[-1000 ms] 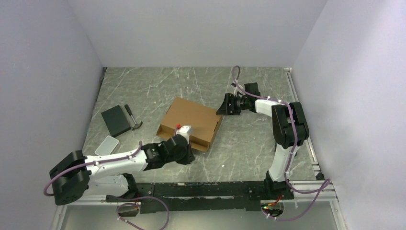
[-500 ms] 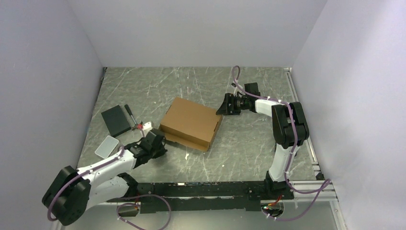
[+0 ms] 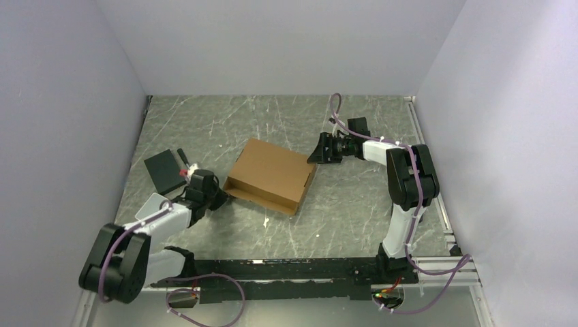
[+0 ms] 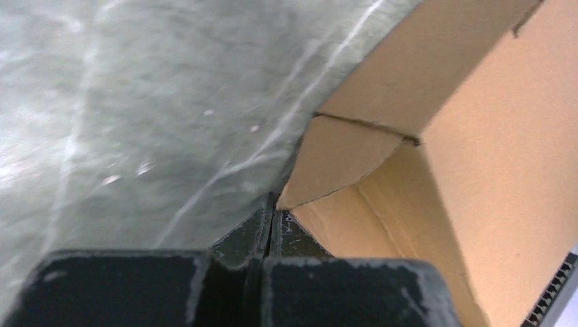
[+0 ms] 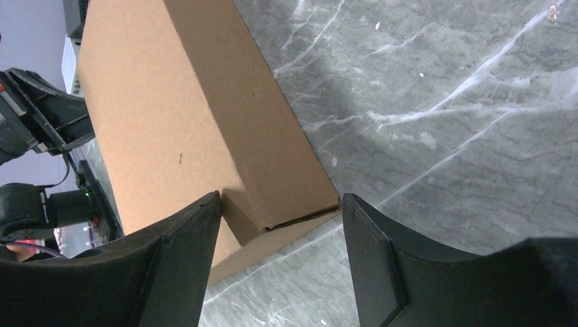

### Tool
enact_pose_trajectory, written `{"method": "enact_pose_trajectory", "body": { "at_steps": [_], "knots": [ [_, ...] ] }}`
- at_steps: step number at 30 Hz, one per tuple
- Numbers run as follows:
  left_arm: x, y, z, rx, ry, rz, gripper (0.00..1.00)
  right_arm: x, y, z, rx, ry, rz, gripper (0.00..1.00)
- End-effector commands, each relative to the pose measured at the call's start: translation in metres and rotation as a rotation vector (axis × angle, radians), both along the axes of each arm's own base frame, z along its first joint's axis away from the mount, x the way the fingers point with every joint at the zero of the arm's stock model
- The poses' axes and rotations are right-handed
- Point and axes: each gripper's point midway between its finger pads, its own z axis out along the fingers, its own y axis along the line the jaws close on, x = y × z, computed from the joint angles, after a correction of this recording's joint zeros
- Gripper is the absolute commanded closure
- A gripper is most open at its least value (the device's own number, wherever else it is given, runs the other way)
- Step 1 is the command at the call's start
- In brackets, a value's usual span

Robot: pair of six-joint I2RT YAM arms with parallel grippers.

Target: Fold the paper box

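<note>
Paper box lying flat | left hand clenched, empty, at near corner | right hand released, straddling far corner | black pad near left hand

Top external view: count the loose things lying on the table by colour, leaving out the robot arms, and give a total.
Brown: 1, the folded corrugated cardboard paper box
Black: 2, the flat rectangular pad and the slim stick-like tool
Pale: 1, the flat rounded slab, partly under the left arm
Total: 4
</note>
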Motion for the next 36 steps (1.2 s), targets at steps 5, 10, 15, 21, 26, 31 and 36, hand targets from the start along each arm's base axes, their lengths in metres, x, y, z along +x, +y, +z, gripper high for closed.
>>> {"method": "enact_pose_trajectory", "body": {
  "at_steps": [5,10,15,21,26,31,36],
  "knots": [
    [0.061,-0.034,0.042,-0.009,-0.141,-0.174,1.00,-0.013,0.000,-0.030,-0.087,0.054,0.024,0.32],
    [0.084,-0.038,0.054,0.056,-0.178,-0.237,1.00,-0.013,-0.001,-0.032,-0.097,0.056,0.023,0.32],
    [0.085,-0.040,0.054,0.090,-0.157,-0.291,1.00,-0.013,-0.002,-0.032,-0.103,0.050,0.023,0.32],
    [0.041,-0.022,0.054,0.090,-0.080,-0.246,0.67,-0.013,-0.001,-0.030,-0.099,0.048,0.027,0.32],
    [0.017,-0.001,0.071,0.042,-0.155,-0.160,0.22,-0.012,0.000,-0.029,-0.094,0.047,0.030,0.32],
    [0.044,0.008,0.104,-0.068,-0.304,-0.133,0.01,-0.013,0.001,-0.030,-0.097,0.047,0.033,0.32],
    [0.085,0.001,0.102,-0.238,-0.306,-0.200,0.01,-0.013,0.001,-0.029,-0.099,0.043,0.033,0.32]
  ]
}}
